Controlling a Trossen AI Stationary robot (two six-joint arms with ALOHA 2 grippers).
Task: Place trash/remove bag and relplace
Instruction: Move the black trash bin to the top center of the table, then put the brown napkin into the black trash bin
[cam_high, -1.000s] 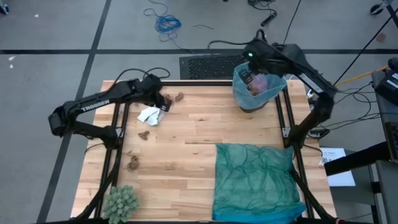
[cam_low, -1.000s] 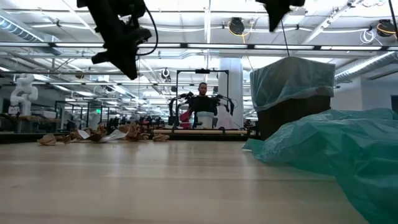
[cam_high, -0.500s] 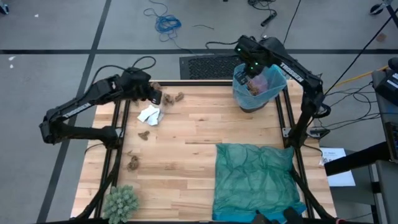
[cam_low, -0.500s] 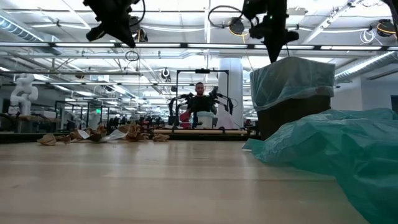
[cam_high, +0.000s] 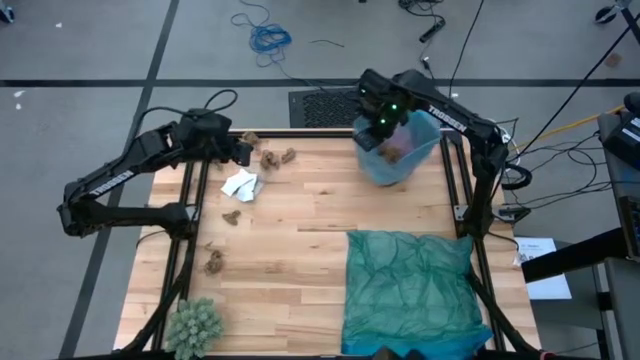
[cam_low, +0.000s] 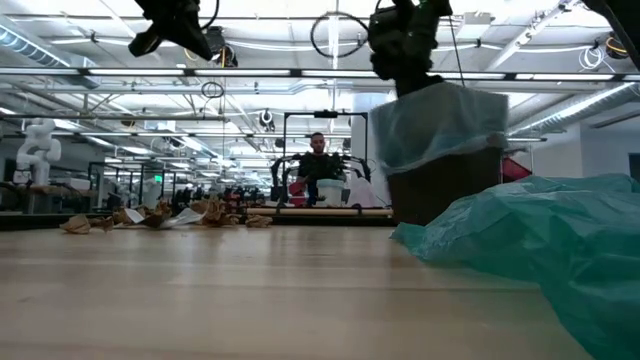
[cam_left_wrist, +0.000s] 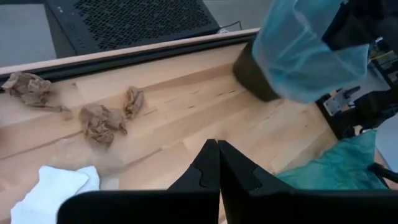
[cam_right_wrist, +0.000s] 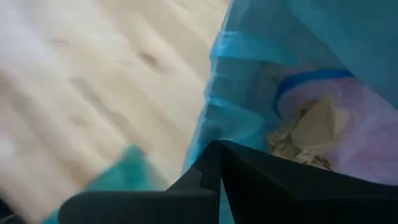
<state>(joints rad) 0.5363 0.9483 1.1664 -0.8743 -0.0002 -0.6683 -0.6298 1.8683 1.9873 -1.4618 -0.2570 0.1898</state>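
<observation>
The bin is being pushed left at the bag (cam_high: 405, 150) rim by the closed, empty right tool (cam_high: 378, 124). The left tool (cam_high: 243, 152) is held closed, empty.

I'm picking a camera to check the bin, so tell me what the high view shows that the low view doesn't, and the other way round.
Only the high view shows inside the bag: pink and brown trash. It also shows the green spiky ball and the right gripper, shut at the bag's rim.

Only the low view shows the bin's dark side under the liner, the bin tilted, and a person in the room behind.

Both show the teal bag and loose paper wads on the table.
</observation>
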